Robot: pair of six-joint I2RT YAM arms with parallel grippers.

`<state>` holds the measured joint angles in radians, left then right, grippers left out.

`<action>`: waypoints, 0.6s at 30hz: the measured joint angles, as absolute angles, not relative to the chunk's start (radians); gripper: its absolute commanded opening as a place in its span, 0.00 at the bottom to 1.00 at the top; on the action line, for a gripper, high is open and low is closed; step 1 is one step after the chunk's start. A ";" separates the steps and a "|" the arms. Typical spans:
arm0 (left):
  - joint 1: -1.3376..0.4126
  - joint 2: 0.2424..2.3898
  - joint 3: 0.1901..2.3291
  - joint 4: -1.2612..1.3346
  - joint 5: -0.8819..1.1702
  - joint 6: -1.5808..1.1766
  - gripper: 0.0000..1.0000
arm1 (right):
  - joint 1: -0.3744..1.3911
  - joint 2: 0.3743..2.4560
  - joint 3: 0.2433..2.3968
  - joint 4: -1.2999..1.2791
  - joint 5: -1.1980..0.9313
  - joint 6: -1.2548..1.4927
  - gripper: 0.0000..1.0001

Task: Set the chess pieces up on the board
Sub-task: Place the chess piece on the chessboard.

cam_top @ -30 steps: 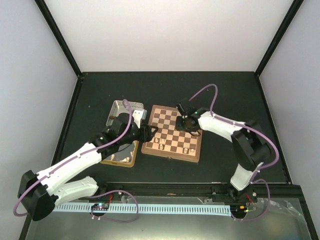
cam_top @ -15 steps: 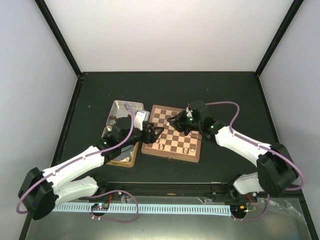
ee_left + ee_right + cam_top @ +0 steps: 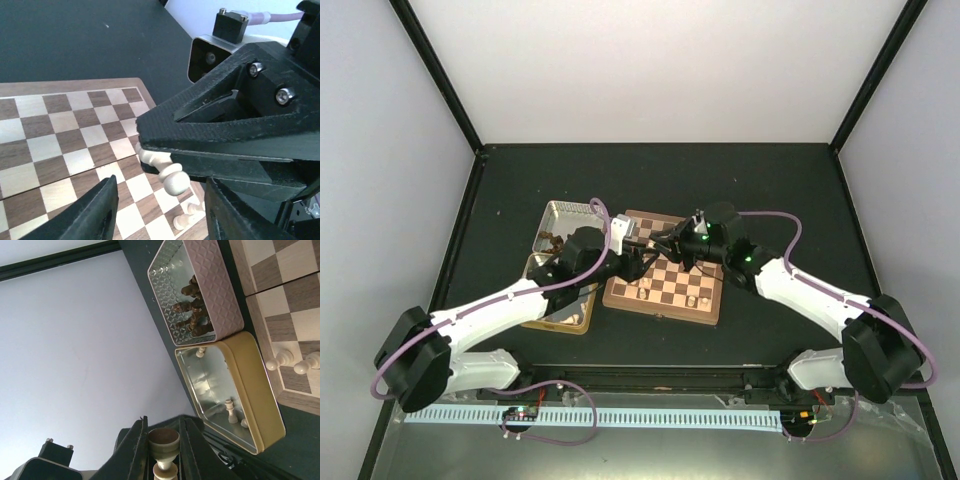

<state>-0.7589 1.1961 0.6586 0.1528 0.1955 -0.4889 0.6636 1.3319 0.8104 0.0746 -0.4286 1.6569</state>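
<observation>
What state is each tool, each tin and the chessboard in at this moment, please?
Right tool: shut on a pale cream turned wooden chess piece.
Left tool: open, jaws apart by that piece.
Flat square wooden chessboard: lying flat, four cream chessmen upright near its edge.
Silver rectangular metal tin: uncovered, holding dark brown pieces.
Gold-sided rectangular metal tin: uncovered, holding a few cream pieces.

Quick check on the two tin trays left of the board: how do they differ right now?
The far tin has pale, diamond-embossed sides, while the near tin has smooth gold sides. The far tin holds a cluster of dark brown pieces. The near tin holds only a few cream pieces, and much of its floor is bare. Both are open rectangular metal trays lying side by side.
</observation>
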 measured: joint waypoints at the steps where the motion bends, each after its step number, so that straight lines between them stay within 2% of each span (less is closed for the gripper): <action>1: -0.762 1.196 0.662 0.156 0.194 -0.490 0.39 | 0.662 1.328 0.810 0.076 -0.428 1.660 0.08; 4: -0.768 1.196 0.665 0.166 0.186 -0.490 0.29 | 0.662 1.323 0.807 0.083 -0.426 1.663 0.08; 6: -0.773 1.196 0.665 0.166 0.181 -0.488 0.27 | 0.662 1.323 0.804 0.083 -0.426 1.664 0.08; 12: -0.775 1.182 0.665 0.166 0.142 -0.482 0.34 | 0.664 1.323 0.803 0.083 -0.429 1.664 0.07; 18: -0.775 1.133 0.646 0.195 0.118 -0.479 0.33 | 0.665 1.323 0.803 0.083 -0.429 1.663 0.07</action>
